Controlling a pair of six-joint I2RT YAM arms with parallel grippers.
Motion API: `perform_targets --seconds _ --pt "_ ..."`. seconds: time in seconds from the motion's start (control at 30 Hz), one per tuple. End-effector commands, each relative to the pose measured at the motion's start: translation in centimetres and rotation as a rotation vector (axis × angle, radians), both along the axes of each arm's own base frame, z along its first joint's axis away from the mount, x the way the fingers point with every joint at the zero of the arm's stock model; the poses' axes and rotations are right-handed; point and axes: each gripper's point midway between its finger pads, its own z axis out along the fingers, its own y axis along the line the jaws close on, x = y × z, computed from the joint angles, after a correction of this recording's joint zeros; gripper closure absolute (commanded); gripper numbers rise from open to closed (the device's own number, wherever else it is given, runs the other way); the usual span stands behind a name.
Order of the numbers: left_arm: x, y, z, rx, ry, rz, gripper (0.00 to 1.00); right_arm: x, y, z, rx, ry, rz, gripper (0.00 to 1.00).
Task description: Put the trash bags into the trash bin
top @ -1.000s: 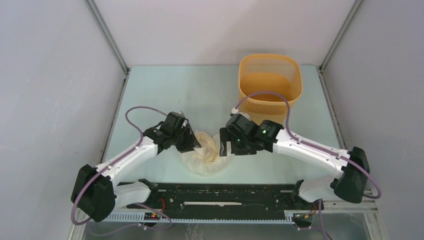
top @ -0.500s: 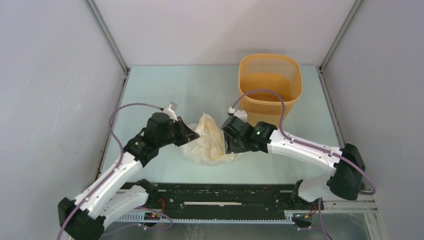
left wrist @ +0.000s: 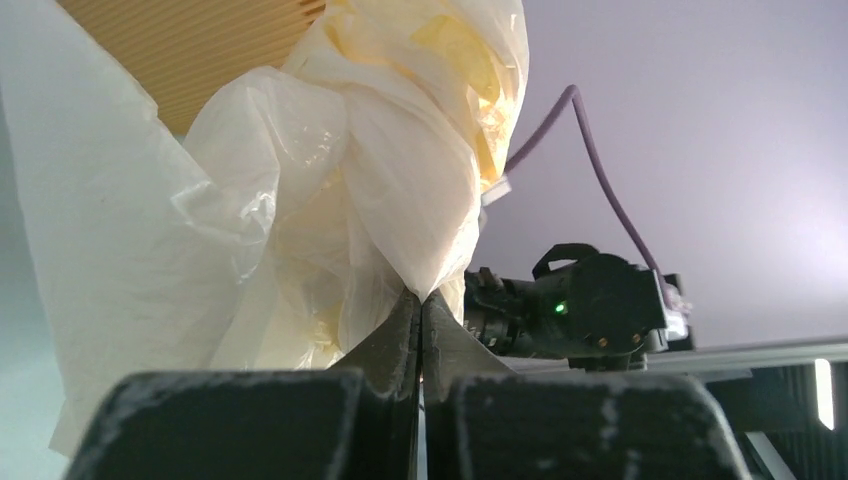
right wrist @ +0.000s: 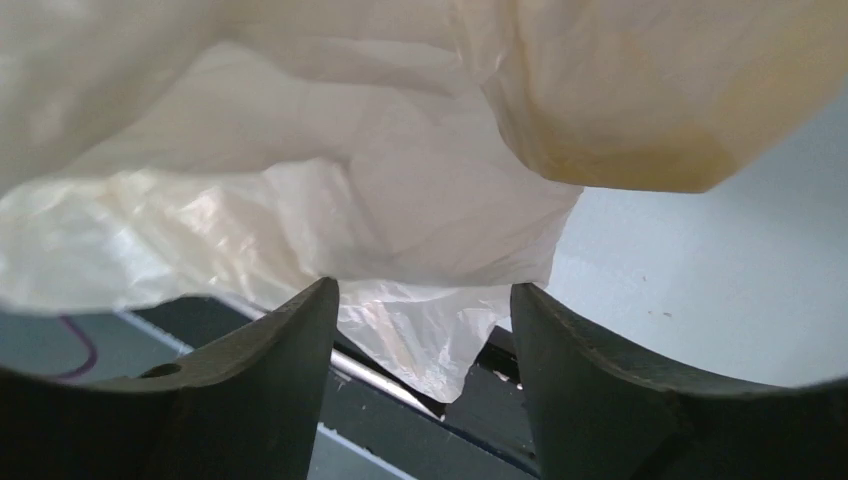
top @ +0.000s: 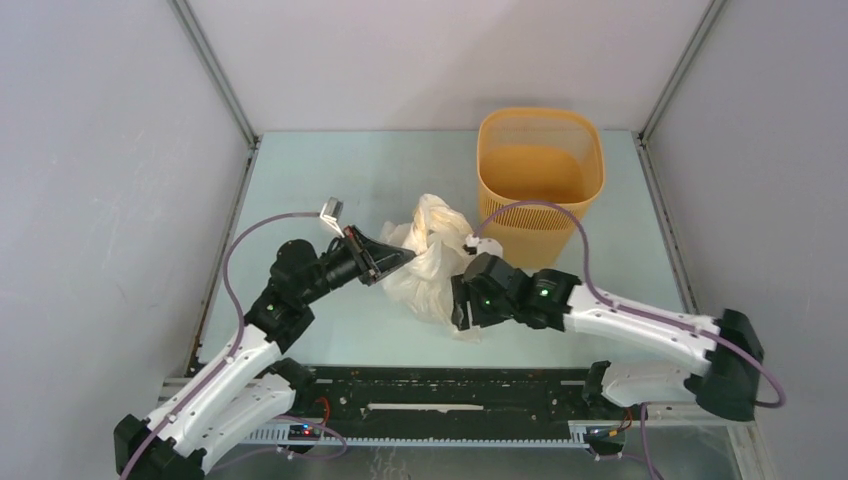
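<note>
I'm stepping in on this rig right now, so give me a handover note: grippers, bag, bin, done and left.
Left gripper: shut on a fold of the trash bag.
Right gripper: open, fingers apart at the bag's loose film, not gripping.
Trash bin: upright behind the bag, bag not in it.
Done: bag pinched. Left: carry it over the rim, release.

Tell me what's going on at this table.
The left gripper is shut on a fold of a translucent cream plastic trash bag, holding it up. The right gripper sits at the bag's near side with its jaws apart around loose film, not clamped. The bag hangs just in front of the orange mesh plastic wastebasket and is not yet inside it.
</note>
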Motion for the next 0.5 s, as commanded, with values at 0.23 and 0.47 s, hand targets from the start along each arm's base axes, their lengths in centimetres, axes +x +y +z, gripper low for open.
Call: perform_targets --seconds 0.23,0.47 --pt "-3.2 -0.5 7.5 -0.065 -0.249 -0.171 1.00 -1.9 -4.3 15.1 0.434 -0.307 0.089 0.02" --pt "-5.6 -0.2 9.5 -0.008 -0.369 -0.261 1.00 -2.4 -5.0 21.3 0.634 -0.280 0.125 0.00"
